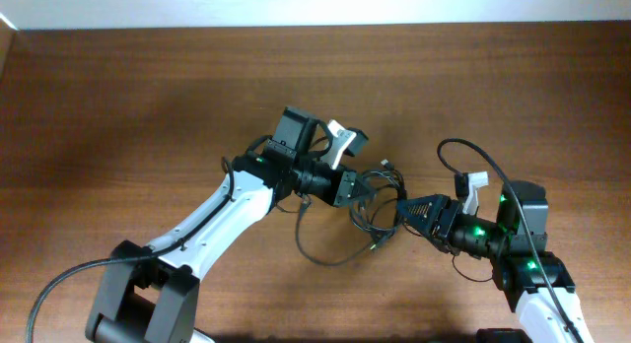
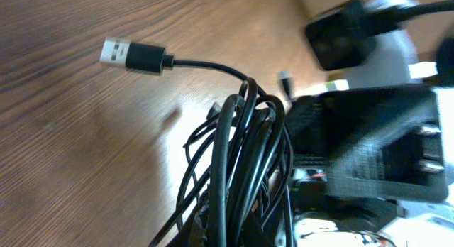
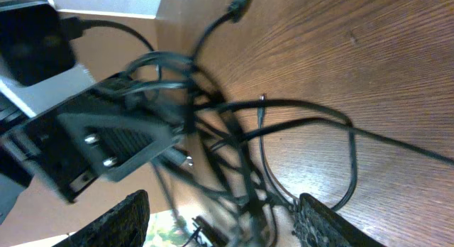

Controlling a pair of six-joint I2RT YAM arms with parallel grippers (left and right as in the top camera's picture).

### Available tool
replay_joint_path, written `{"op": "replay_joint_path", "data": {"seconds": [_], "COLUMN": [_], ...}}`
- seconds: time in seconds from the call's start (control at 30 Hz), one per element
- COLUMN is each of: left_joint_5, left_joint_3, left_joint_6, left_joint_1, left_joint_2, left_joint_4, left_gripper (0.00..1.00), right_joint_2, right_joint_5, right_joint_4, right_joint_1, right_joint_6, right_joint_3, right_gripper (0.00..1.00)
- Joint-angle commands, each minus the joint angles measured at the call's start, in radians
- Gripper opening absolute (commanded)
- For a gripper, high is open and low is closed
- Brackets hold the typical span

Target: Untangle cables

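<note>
The cables (image 1: 380,200) are a tangle of thin black cords at the table's middle, with one loop (image 1: 325,256) trailing toward the front. My left gripper (image 1: 361,190) is shut on the bundle. In the left wrist view the cables (image 2: 241,147) rise from that gripper (image 2: 237,231), and a USB plug (image 2: 133,55) sticks out to the upper left. My right gripper (image 1: 404,211) reaches into the tangle from the right. In the right wrist view its fingers (image 3: 117,222) stand apart, open, on either side of several cable strands (image 3: 234,155), with the right gripper (image 3: 223,222) not closed on them.
The left gripper's grey body (image 3: 106,140) sits close in front of the right gripper. A thicker black wire (image 1: 463,151) arcs over the right arm, and another (image 1: 59,279) runs from the left arm's base. The wooden table's far edge (image 1: 315,26) lies at the top.
</note>
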Motion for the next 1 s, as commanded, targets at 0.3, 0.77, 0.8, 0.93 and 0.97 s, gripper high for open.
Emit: {"op": "replay_joint_path", "data": {"seconds": [0.3,0.77,0.8,0.93,0.97], "left_joint_5": [-0.037,-1.031,-0.915,-0.559,-0.480], "left_joint_3": [0.003,0.003,0.003,0.003,0.003], "left_joint_6": [0.112,-0.551,-0.551,-0.389,-0.288], "left_joint_1": [-0.073,0.189,0.227,0.259,0.247], "left_joint_2": [-0.008,-0.008,-0.008,-0.008,-0.008], "left_joint_4": [0.067,-0.314,-0.305,-0.232,-0.197], "left_gripper": [0.00,0.00,0.00,0.00,0.00], "right_joint_2": [0.101,0.101,0.101,0.101,0.101], "right_joint_5": [-0.337,-0.365,-0.312,-0.052,-0.037], "right_joint_4": [0.391,0.687,0.650,0.396,0.358], "right_joint_1": [-0.006,-0.006,-0.006,-0.006,-0.006], "right_joint_6": [-0.077,-0.077,-0.077,-0.078,-0.082], "right_joint_3": [0.010,0.010,0.010,0.010,0.010], "right_gripper": [0.04,0.04,0.04,0.15,0.21]}}
